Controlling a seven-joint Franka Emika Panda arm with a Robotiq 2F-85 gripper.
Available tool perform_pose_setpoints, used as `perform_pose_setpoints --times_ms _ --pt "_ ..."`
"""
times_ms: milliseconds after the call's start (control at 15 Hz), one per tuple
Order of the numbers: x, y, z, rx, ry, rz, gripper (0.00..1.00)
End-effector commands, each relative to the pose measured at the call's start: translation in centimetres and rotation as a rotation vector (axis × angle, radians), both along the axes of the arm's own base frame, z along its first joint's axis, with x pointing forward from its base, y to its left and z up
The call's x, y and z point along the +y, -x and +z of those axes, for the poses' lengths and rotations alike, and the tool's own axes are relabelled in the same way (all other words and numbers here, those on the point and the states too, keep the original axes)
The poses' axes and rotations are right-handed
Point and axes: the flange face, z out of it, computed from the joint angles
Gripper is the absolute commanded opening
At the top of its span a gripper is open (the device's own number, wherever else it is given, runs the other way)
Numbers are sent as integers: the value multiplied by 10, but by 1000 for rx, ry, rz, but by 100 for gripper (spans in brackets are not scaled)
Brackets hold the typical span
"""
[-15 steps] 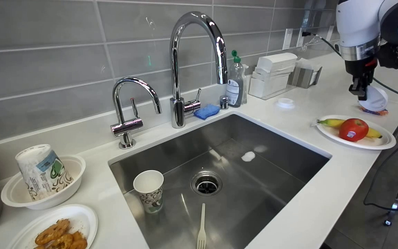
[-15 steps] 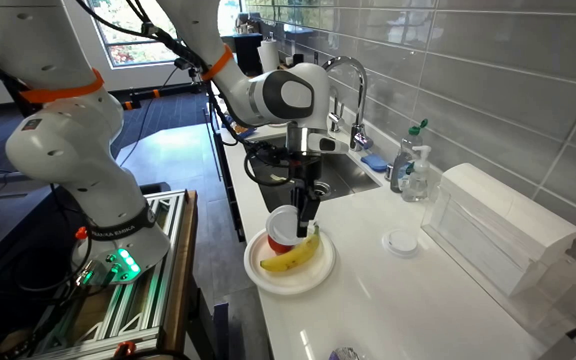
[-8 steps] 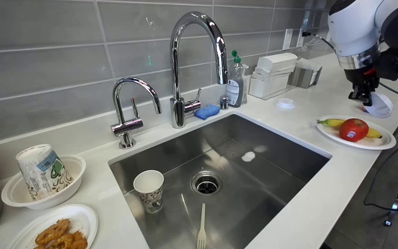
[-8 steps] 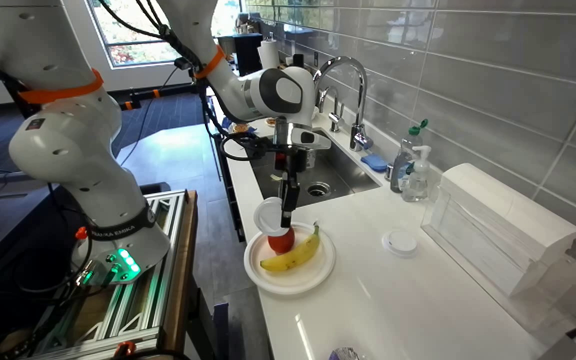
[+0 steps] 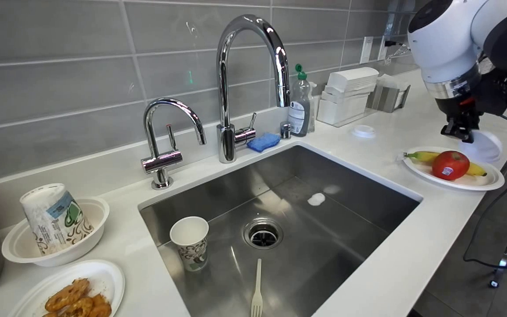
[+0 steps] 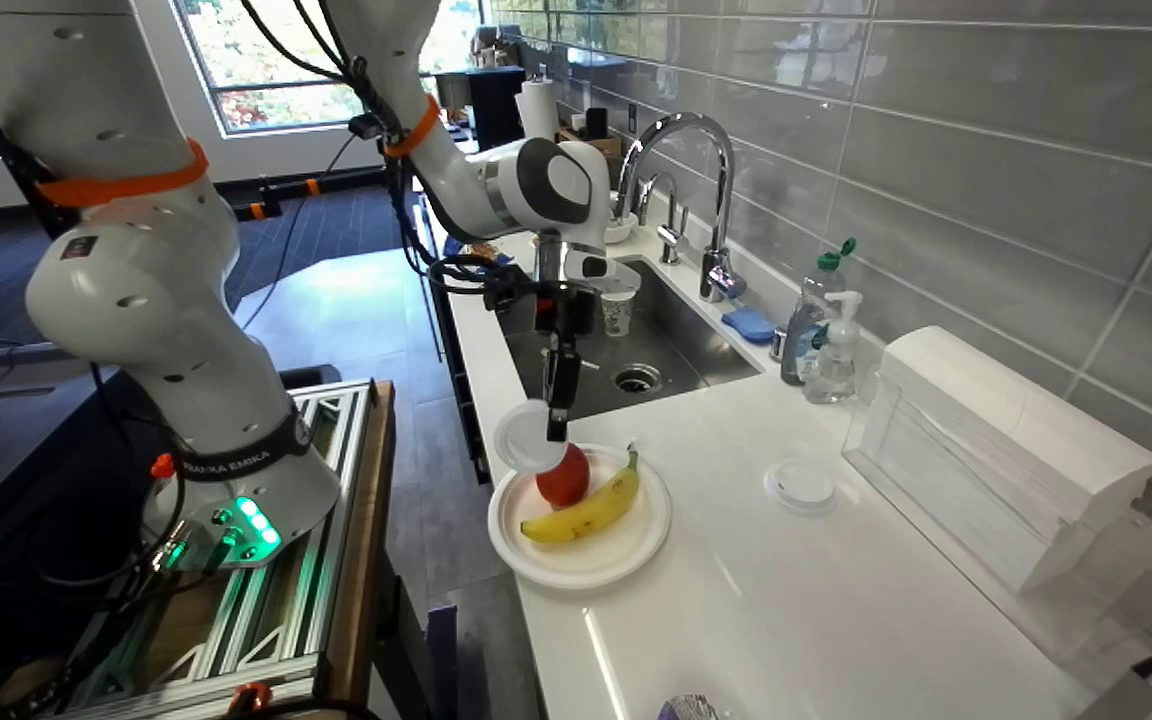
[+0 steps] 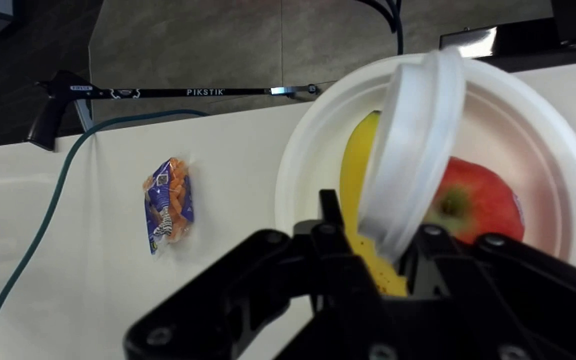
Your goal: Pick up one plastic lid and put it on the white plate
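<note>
The jaws are letting go of the round whitish plastic lid (image 7: pixel 414 150), so picking up is looking complete. It is hanging tilted over the shallow round white plate (image 6: pixel 631 545), near the round red apple (image 6: pixel 566 485); releasing is under way.

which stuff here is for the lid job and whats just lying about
For the job:
plastic lid, being let go by the gripper
white plate

Just lying about:
second lid on the counter
apple and banana on the plate
blue sponge
paper cup and fork in the sink
snack bag
</note>
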Motion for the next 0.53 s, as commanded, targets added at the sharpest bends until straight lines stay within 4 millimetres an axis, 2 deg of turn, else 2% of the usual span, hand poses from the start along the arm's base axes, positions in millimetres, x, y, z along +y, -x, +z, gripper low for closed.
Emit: perform_pose_setpoints --times_ms 0,333,467 --pt "13 -7 -7 -3 34 10 60" --pt "26 -22 -14 -7 22 32 97" --pt "29 -27 -16 -6 16 38 100"
